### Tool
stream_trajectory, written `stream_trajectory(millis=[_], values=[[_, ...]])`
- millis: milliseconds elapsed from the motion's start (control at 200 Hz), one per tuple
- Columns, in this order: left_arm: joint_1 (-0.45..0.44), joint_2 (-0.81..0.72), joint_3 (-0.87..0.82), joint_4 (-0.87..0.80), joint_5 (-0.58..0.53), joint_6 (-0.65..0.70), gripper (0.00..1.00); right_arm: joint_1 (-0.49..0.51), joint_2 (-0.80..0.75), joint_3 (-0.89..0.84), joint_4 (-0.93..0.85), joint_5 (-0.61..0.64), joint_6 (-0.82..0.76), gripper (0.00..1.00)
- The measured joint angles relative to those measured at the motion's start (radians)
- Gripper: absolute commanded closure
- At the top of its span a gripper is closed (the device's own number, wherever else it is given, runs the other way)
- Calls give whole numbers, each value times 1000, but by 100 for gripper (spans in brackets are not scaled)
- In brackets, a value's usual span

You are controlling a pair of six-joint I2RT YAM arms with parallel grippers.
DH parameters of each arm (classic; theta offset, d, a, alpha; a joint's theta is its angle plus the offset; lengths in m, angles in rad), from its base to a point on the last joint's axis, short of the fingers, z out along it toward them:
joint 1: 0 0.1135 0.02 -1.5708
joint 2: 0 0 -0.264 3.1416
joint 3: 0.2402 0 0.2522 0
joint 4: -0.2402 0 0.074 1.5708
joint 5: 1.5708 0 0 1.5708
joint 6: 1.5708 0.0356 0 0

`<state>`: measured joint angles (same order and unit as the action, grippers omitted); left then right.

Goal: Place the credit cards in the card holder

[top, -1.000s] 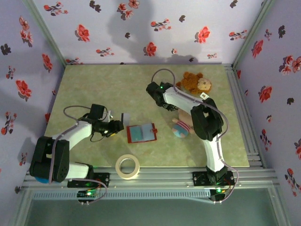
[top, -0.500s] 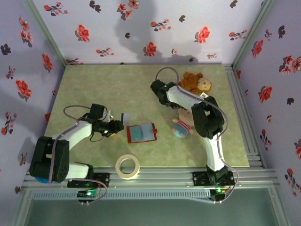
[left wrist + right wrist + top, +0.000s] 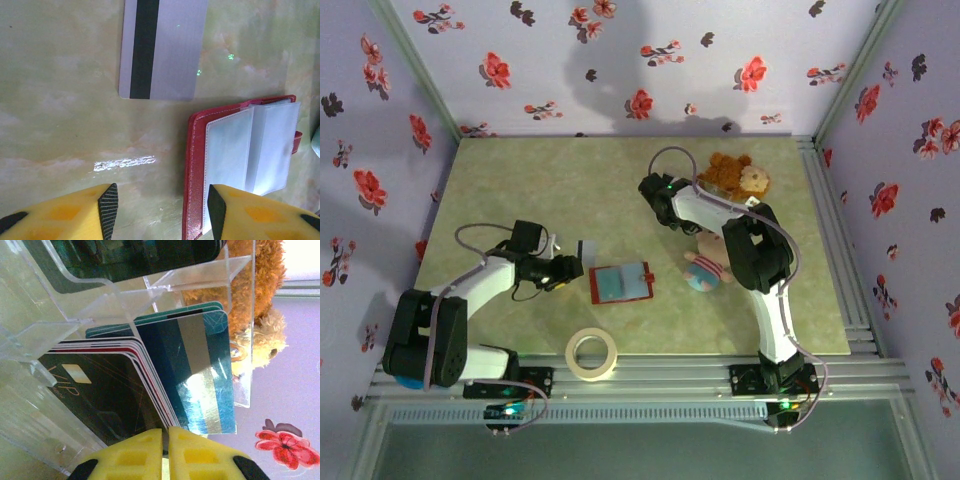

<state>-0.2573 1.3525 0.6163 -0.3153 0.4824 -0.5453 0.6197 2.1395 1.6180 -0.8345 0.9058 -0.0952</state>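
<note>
Left pincer [image 3: 161, 202] is half open with nothing in it, up over the table [image 3: 60, 100]. One of its yellow fingers [image 3: 250, 215] is just beside the red wallet [image 3: 245, 155], which lies open and flat with its clear pockets up, and a grey card [image 3: 162, 47] with a black stripe lies near the wallet but not touching it. Right pincer [image 3: 165, 440] has its fingers squeezed almost together at the edge of a bunch of cards [image 3: 200, 370] standing in a clear plastic stand [image 3: 200, 270] next to a brown teddy bear [image 3: 260, 315], and I cannot tell if a card is caught between them.
</note>
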Motion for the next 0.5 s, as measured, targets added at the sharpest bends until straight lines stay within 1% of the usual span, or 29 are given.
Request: stream_trajectory(millis=[165, 320, 500], values=[[0, 0, 0, 0, 0, 0, 46, 0, 0, 0, 0, 7, 0, 99], [0, -1, 0, 0, 0, 0, 46, 0, -4, 0, -1, -2, 1, 100], [0, -4, 0, 0, 0, 0, 46, 0, -32, 0, -38, -139, 9, 100]])
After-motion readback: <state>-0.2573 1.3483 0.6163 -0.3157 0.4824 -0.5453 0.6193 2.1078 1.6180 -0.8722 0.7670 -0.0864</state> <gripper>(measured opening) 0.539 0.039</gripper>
